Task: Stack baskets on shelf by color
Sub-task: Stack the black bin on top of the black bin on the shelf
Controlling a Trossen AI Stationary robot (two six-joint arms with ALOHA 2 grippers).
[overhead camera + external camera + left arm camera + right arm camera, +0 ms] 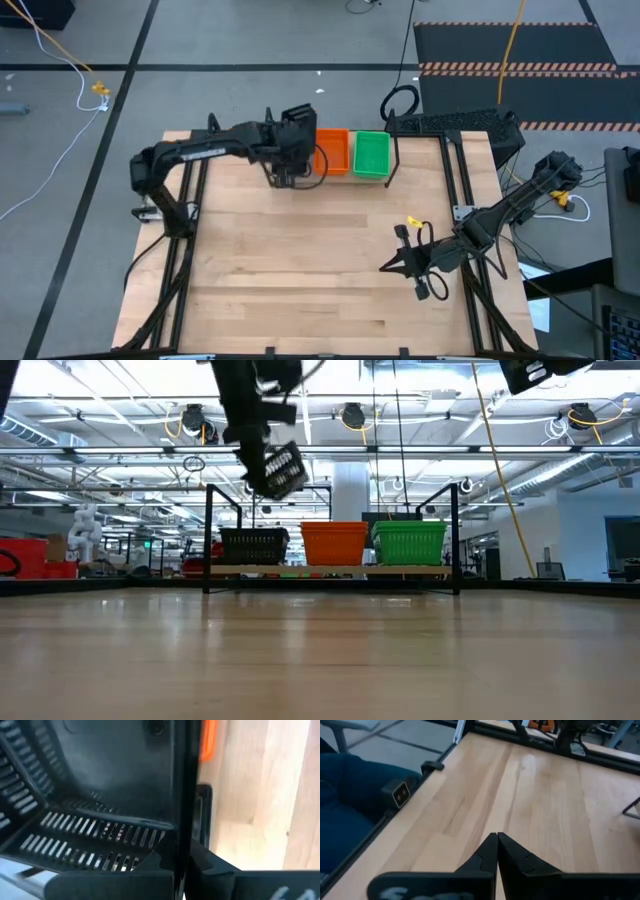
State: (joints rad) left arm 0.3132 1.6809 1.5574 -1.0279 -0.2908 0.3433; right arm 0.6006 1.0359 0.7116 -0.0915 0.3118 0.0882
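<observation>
1. Two dark, slim, jointed arms, matte black throughout.
2. Left tool (pixel 285 172): blocky black housing, thin black cables looped beneath.
3. Right tool (pixel 385 266): two tapered black fingers (pixel 487 851) ending in a point, straight along their inner edges.
4. Yellow tag and black cabling near the right wrist.

On the shelf (pixel 330 571) we see three basket stacks (pixel 333 544) side by side, a held basket (pixel 281 468) above the leftmost
</observation>
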